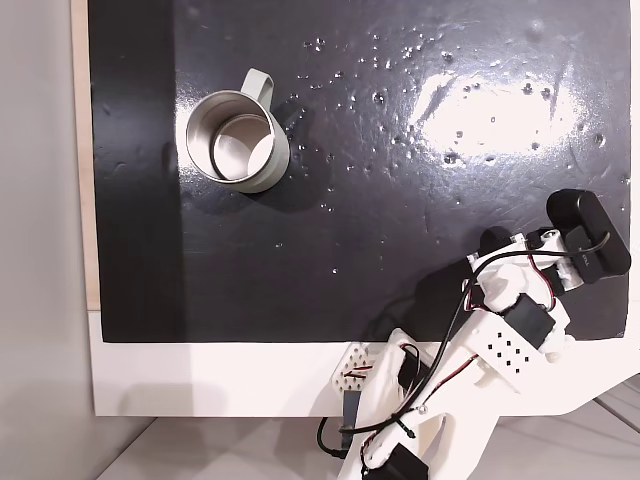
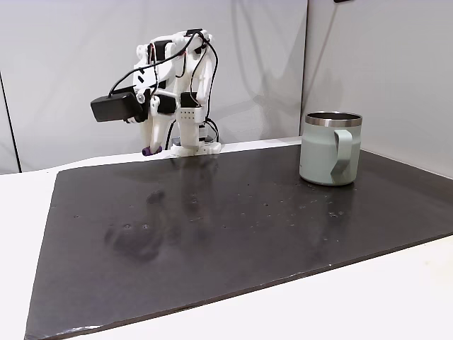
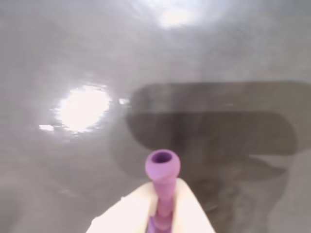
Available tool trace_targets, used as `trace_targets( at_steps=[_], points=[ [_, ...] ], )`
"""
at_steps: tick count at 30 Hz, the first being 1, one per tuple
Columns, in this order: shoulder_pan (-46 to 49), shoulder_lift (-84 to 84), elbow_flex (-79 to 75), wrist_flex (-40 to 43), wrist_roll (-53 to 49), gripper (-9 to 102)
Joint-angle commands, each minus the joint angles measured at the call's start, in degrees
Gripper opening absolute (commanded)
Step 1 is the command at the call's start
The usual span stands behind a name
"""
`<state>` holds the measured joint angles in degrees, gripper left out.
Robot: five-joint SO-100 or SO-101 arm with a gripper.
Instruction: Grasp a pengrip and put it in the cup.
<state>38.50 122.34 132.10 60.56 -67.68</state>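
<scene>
**Pengrip clamped at the arm's end, cup well apart**

The wrist view gives the clearest look at the pengrip (image 3: 163, 167): a purple tube with a rounded, hollow end, pinched between the two white fingers (image 3: 127, 213) of the gripper (image 3: 163, 213), which is clenched on it. Its open end points out over a blurred, glossy dark mat (image 3: 73, 58) with bright glare spots; the fingers' lower parts are cut off by the bottom edge.

In the fixed view from the table's side, the pengrip (image 2: 147, 151) is only a purple sliver beneath the folded white arm (image 2: 173, 85), at the far left of the dark mat (image 2: 212, 234), and whether it touches the surface is hard to tell. The cup (image 2: 330, 149) stands upright on the mat's right side, handle toward the camera, well apart from the arm.

In the fixed view from above, the cup (image 1: 238, 141) sits at the upper left, its shiny metal inside visible, the handle pointing to the upper right. The arm (image 1: 500, 340) lies at the lower right, and a black camera block (image 1: 590, 235) sits to the right of the gripper's tip there. The mat (image 1: 380, 230) is speckled and carries a strong light reflection at upper right.
</scene>
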Motion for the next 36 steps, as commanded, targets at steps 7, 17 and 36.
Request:
trace_targets(
  at_steps=[7, 17, 36],
  points=[
    [-16.2, -1.9, -23.1, 15.8, 21.3, 0],
    [-35.2, -12.4, -42.9, 27.5, 41.9, 0],
    [-59.9, -48.0, -99.5, 43.9, 66.3, 0]
  ],
)
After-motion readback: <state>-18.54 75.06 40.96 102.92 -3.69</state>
